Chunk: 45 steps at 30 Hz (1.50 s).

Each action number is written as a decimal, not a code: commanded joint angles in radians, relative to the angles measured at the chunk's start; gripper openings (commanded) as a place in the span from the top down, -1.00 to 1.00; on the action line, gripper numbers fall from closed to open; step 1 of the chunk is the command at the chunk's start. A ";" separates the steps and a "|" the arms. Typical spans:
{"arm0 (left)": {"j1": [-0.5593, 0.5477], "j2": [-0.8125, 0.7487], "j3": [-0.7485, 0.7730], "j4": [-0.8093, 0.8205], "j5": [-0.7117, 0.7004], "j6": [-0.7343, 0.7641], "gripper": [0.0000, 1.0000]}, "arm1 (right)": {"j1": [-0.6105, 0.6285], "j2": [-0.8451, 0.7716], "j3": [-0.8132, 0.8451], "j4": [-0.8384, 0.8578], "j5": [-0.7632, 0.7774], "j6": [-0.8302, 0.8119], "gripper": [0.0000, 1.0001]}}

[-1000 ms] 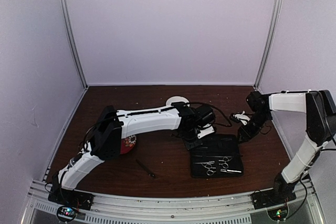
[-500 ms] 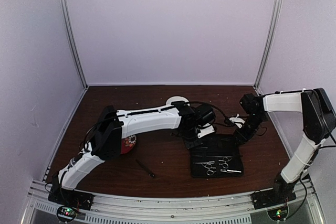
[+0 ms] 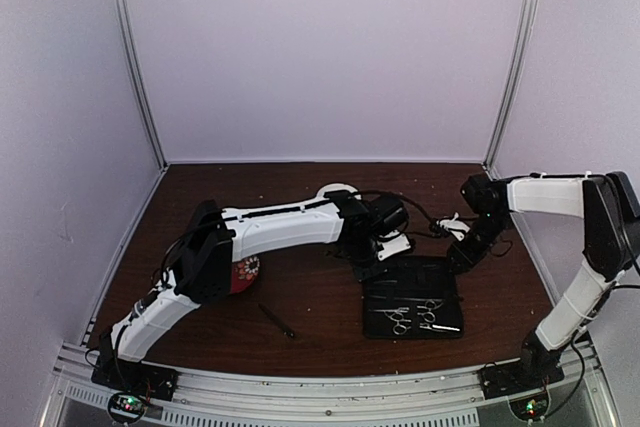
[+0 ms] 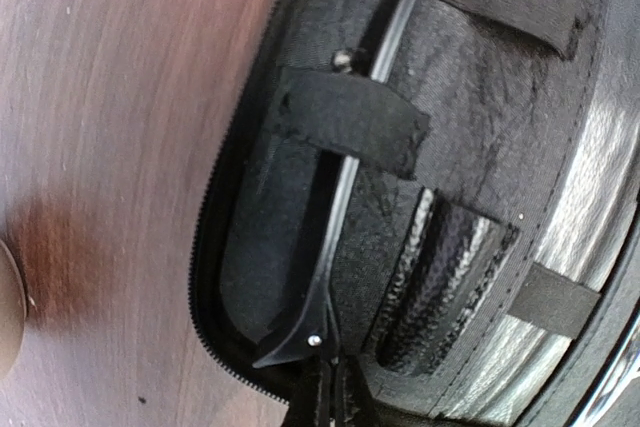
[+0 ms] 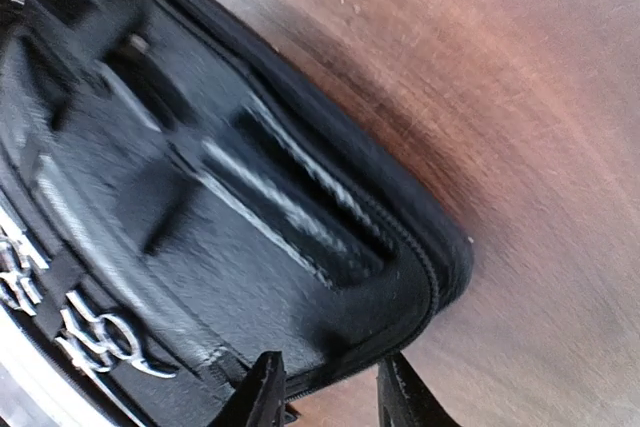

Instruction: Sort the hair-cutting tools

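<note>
As the right pincer (image 5: 330, 392) straddles the case rim (image 5: 440, 272), scissors (image 5: 105, 345) lie inside.

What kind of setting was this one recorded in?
Probably a lab robot cell, not a salon: plain pale walls on metal posts box in a brown table, two arms bolted to a rail.

Looking like a robotics lab booth: being walled by pale panels (image 3: 320, 47) and metal posts (image 3: 135, 57), housing two robot arms (image 3: 280, 227) bolted along an aluminium rail (image 3: 330, 392).
</note>
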 commanded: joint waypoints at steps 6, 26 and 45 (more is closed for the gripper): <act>-0.004 -0.091 -0.121 0.140 0.065 -0.046 1.00 | -0.083 -0.168 0.019 0.001 0.107 0.004 0.32; -0.004 -0.106 -0.166 0.070 -0.013 -0.105 1.00 | 0.038 0.112 0.087 -0.005 0.142 0.089 0.40; -0.005 -0.007 -0.033 0.030 0.042 -0.129 1.00 | 0.079 0.138 0.163 -0.018 0.091 0.108 0.39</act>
